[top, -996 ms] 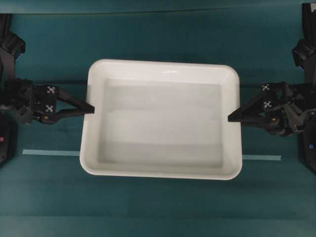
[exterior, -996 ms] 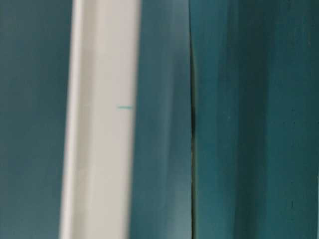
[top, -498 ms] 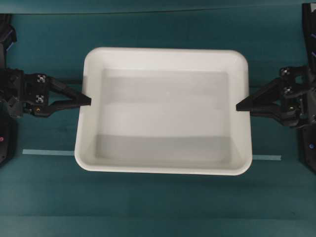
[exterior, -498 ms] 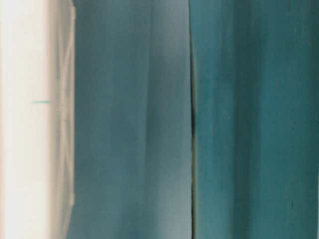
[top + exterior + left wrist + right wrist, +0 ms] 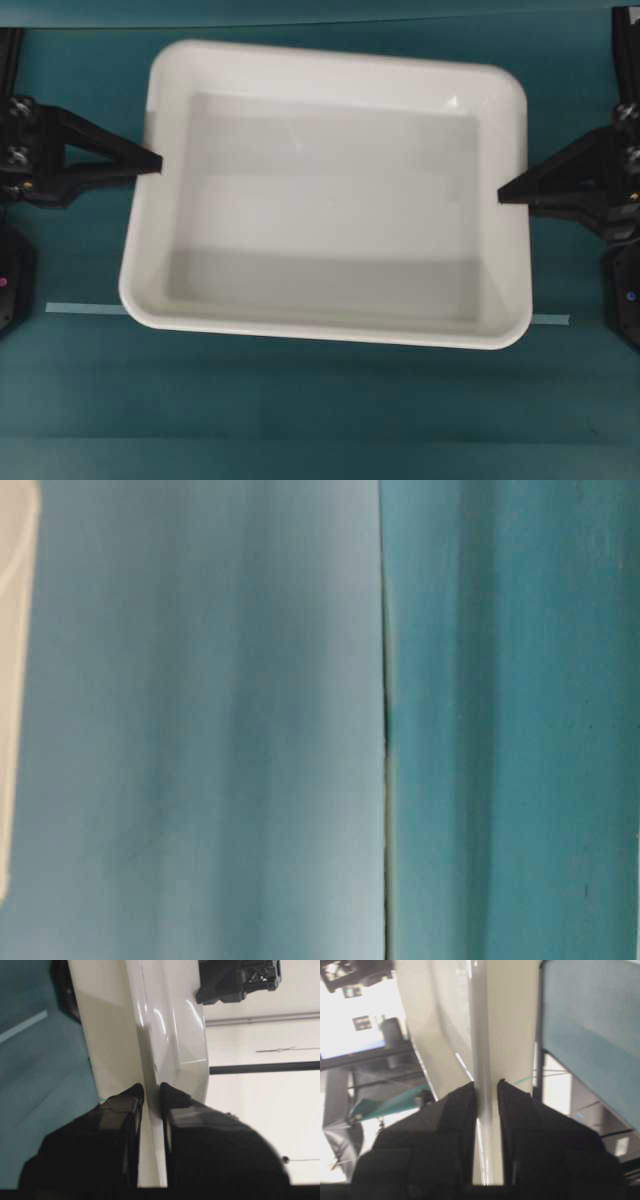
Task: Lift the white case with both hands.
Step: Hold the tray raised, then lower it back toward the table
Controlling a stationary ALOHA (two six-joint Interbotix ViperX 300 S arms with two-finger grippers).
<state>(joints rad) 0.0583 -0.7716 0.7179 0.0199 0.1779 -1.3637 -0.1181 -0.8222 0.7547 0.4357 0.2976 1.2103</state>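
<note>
White case rim pinched between fingers.

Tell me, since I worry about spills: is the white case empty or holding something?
Empty. In the overhead view the white case shows only its bare pale bottom inside the rim, with nothing lying in it.

White case between left pincer (opposite) and right pincer

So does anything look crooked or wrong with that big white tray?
Slightly. The white case, pinched at its side rims by the left gripper and right gripper, sits a little askew in the overhead view, its left end higher in the picture. It looks empty, with no visible damage.
</note>
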